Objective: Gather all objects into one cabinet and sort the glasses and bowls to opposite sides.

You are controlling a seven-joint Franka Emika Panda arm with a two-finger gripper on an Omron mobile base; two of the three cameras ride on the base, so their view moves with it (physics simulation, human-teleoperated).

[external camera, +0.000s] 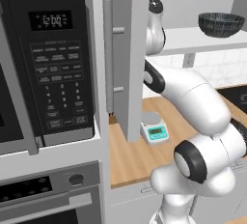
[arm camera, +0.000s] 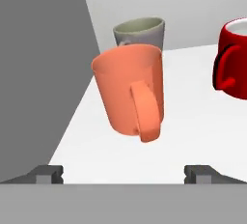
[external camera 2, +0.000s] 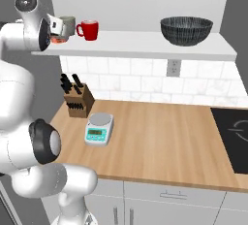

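Gripper [arm camera: 123,172] spread wide, empty, at the shelf's [arm camera: 193,136] left end. Just ahead between the tips: orange mug [arm camera: 129,89], matte, tapered, handle toward the camera, tilted in the hand view. Directly behind it, touching or nearly so: grey mug [arm camera: 140,31], pale inside. Ahead to the right, apart: glossy red cup [arm camera: 235,59]. From the right base view, far off to the right on the same thick white shelf: wide dark ribbed bowl [external camera 2: 186,30]. From the left base view: flat grey cabinet door [external camera: 128,54] swung open, with metal bar handle [external camera: 109,56].
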